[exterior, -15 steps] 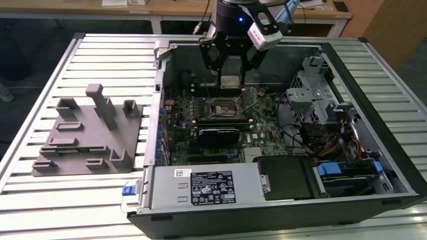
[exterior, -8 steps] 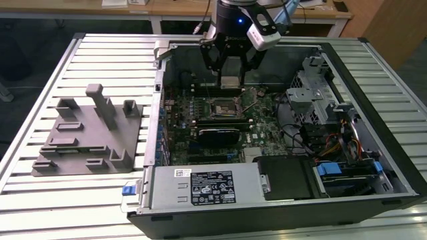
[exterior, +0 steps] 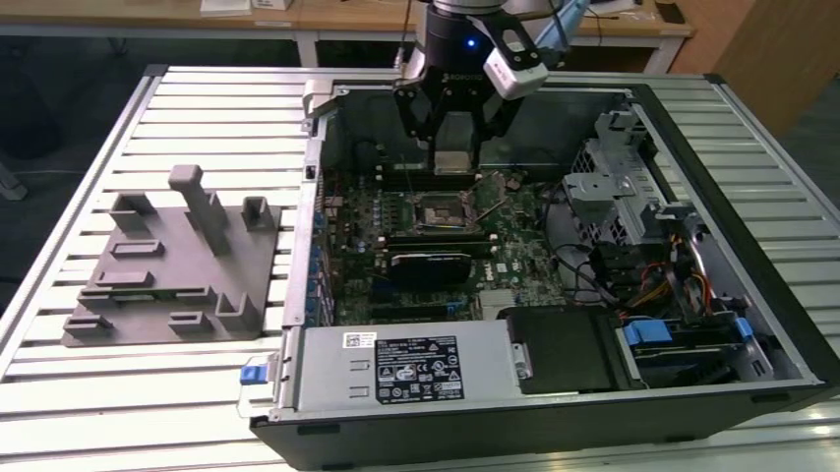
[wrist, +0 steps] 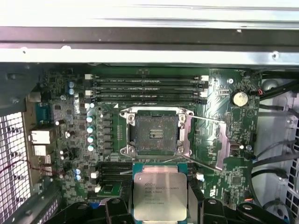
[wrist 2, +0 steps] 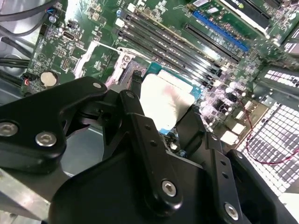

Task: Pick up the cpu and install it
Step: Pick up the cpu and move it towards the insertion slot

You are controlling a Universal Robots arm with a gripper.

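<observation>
Ribbed silver metal table point(exterior: 197, 108) in a workshop, wooden desks point(exterior: 354, 15) behind. Lying open on it, a black desktop computer case point(exterior: 525, 433). Inside, a green motherboard point(exterior: 525, 221) on the floor of the case, a silver box-shaped power supply with a white label point(exterior: 329, 383) along the near wall, and a grey metal drive cage point(exterior: 617, 187) toward the exterior view's right, with coloured cables below it. On the table beside the case, at the exterior view's left, a large grey plastic fixture with raised blocks and slots point(exterior: 164, 265). Poised over the far half of the case, a black two-fingered gripper point(exterior: 453, 167) point(wrist: 160, 207), jaws clamped on the cpu point(exterior: 453, 157) point(wrist: 160, 193), a thin square chip gripped by two opposite edges and held flat. Pale silver metal top, dark print across it in the first wrist view, washed white by glare in the second wrist view point(wrist 2: 163, 100), with a green edge peeping out around the lid. Held in the air above the board, not seated in the square metal-framed processor socket point(wrist: 155, 132) point(exterior: 440, 206). Socket uncovered, its silver retaining plate point(wrist: 224, 140) swung open to one side and its dark contact field exposed. Four long black memory slots point(wrist: 147, 88) just beside the socket, a round silver coin cell point(wrist: 239, 98) near them.
</observation>
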